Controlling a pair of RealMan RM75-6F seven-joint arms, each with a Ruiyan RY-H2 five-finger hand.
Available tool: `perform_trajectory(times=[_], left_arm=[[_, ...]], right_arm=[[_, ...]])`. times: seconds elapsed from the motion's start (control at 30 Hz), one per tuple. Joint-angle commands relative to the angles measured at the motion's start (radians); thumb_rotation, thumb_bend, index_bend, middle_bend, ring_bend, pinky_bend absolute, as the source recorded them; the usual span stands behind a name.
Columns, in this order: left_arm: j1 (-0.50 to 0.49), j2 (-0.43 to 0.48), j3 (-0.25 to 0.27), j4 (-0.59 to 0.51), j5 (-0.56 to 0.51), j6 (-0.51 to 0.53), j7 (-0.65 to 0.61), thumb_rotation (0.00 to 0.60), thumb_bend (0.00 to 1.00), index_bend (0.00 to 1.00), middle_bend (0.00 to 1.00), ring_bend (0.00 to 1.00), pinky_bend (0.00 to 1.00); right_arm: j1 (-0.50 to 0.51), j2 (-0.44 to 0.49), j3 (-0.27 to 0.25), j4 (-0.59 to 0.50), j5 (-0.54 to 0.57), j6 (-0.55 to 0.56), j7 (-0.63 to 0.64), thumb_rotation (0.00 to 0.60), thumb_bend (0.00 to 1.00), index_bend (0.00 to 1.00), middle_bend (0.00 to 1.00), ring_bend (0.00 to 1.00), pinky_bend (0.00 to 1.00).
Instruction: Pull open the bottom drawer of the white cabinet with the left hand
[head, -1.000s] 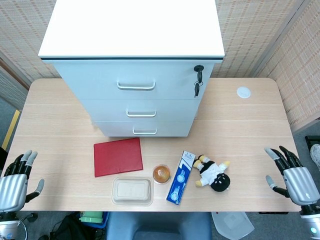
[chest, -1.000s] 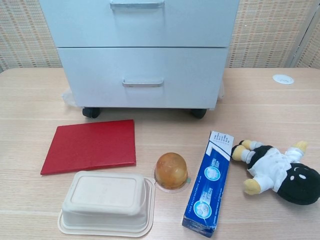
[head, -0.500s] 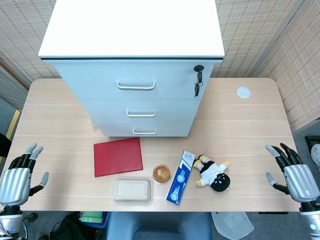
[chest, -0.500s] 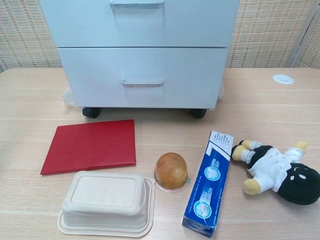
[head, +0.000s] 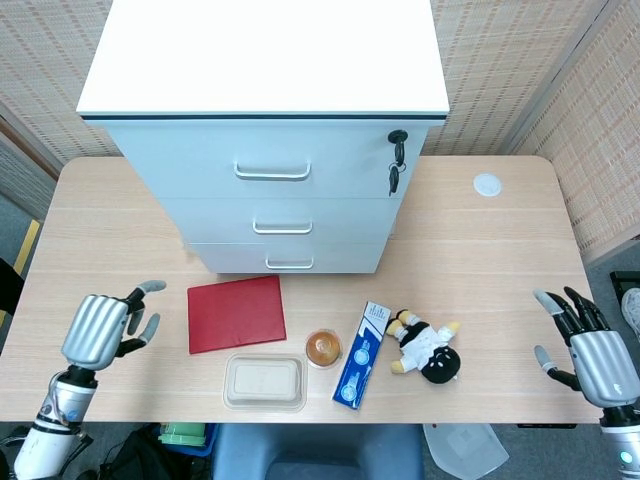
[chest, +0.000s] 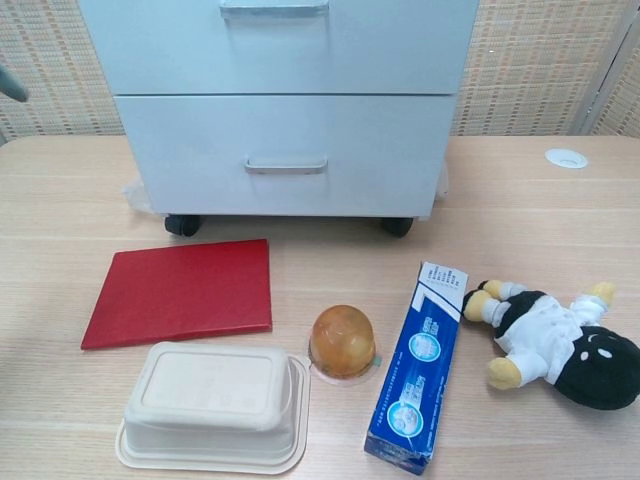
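Observation:
The white cabinet (head: 270, 100) stands at the back of the table, all its drawers closed. Its bottom drawer (head: 285, 258) carries a silver handle (head: 289, 264); in the chest view the same drawer (chest: 380, 150) and handle (chest: 286, 165) face me. My left hand (head: 103, 328) hovers over the table's front left, fingers apart and holding nothing, well left of and nearer than the drawer. One fingertip (chest: 10, 85) shows at the chest view's left edge. My right hand (head: 590, 348) is at the front right corner, fingers spread, empty.
A red book (head: 237, 313) lies in front of the cabinet. Near the front edge sit a beige lidded box (head: 264, 381), an orange jelly cup (head: 323, 347), a blue toothpaste box (head: 361, 354) and a plush doll (head: 427, 350). Keys (head: 396, 165) hang from the top lock.
My left hand has risen and moved right and forward over the table's left front. The right hand has hardly moved. The drawers are as before.

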Motion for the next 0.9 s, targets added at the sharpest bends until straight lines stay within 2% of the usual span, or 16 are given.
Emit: perform_trajectory(times=[0.03, 0.3, 0.53, 0.9], left_arm=[[-0.081, -0.024, -0.019, 0.002, 0.005, -0.090, 0.007, 0.600, 0.49, 0.33, 0.90, 1.00, 1.00], [-0.215, -0.105, -0.065, 0.012, -0.068, -0.223, 0.068, 0.600, 0.57, 0.27, 0.95, 1.00, 1.00], [-0.306, -0.167, -0.099, 0.027, -0.217, -0.312, 0.159, 0.600, 0.57, 0.17, 1.00, 1.00, 1.00], [-0.397, -0.267, -0.112, 0.095, -0.389, -0.348, 0.240, 0.600, 0.57, 0.16, 1.00, 1.00, 1.00]], right_arm=[[-0.003, 0.003, 0.000, -0.006, 0.001, 0.004, -0.002, 0.600, 0.33, 0.09, 0.15, 0.07, 0.10], [-0.004, 0.004, -0.005, -0.010, 0.000, -0.001, -0.004, 0.600, 0.33, 0.09, 0.15, 0.07, 0.10], [-0.009, 0.020, -0.006, -0.017, 0.000, 0.006, -0.002, 0.600, 0.33, 0.09, 0.15, 0.07, 0.10], [-0.003, 0.033, -0.009, -0.016, -0.003, -0.007, 0.003, 0.600, 0.33, 0.09, 0.15, 0.07, 0.10]])
